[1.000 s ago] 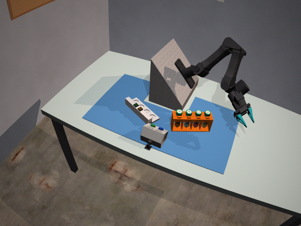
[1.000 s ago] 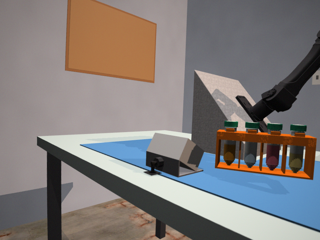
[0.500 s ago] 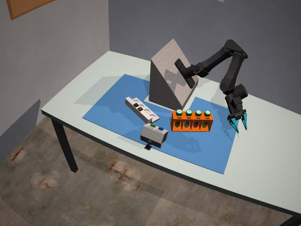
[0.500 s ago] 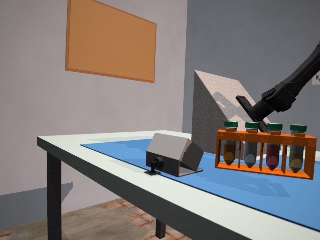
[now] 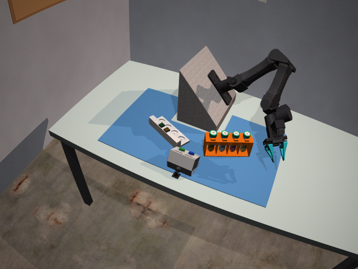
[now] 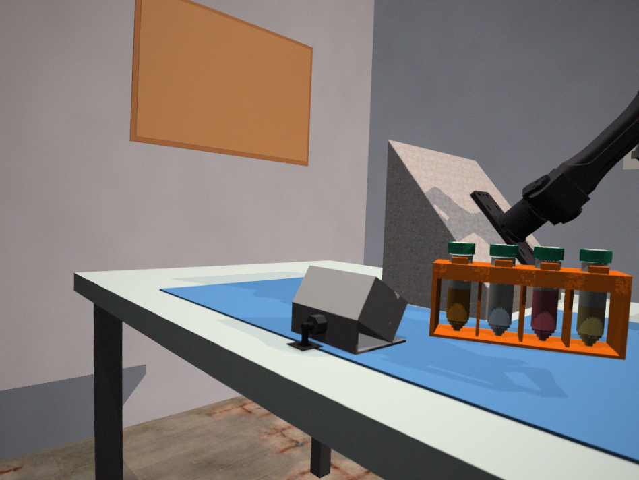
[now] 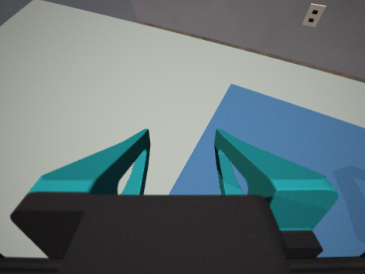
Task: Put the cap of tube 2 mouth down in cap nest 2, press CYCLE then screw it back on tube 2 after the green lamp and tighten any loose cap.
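The orange decapping station stands on the blue mat with four tubes, each under a green cap with a white dot; the numbers are too small to read. The station also shows in the exterior view, with all four caps on. The white cap tray lies to its left, nests empty, lamps dark. My gripper points down, right of the station, over the mat's right edge. In the wrist view its teal fingers stand apart with nothing between them.
The grey key desk holds the green key and the blue key in front of the tray. A tall grey wedge carrying the arm's base stands behind the station. The table edge lies further right.
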Controlling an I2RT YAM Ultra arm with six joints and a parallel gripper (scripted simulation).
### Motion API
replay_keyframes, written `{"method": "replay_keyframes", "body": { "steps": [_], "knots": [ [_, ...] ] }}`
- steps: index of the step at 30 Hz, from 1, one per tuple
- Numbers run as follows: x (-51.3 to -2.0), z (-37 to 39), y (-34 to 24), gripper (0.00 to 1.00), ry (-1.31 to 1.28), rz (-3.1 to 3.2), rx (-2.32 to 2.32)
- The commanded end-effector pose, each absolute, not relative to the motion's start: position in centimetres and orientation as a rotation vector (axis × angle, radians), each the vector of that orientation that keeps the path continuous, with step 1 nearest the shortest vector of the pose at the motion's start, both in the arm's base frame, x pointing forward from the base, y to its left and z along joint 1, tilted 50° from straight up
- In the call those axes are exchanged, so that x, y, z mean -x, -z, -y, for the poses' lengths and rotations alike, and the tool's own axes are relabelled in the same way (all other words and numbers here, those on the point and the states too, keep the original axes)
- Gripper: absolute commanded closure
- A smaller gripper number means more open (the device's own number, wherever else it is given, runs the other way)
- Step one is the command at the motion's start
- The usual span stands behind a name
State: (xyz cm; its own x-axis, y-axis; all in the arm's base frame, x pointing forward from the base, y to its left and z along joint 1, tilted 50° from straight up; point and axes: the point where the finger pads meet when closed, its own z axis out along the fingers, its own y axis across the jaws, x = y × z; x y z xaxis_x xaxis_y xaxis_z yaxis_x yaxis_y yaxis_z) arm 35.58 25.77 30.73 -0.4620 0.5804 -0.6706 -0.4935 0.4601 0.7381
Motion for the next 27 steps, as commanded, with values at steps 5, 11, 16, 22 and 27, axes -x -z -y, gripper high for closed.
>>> {"method": "replay_keyframes", "body": {
  "steps": [5, 11, 16, 22, 27],
  "knots": [
    [-37.0, -24.6, -28.8, 0.51, -1.12, -1.732, -0.059],
    [-38.0, -23.9, -27.2, 0.51, -1.087, -1.764, -0.053],
    [-39.1, -22.9, -25.3, 0.51, -1.03, -1.821, -0.042],
    [-39.7, -22.2, -24.1, 0.51, -0.953, -1.905, -0.027],
    [-40.4, -21.3, -22.5, 0.51, -0.927, -1.935, -0.022]
  ]
}}
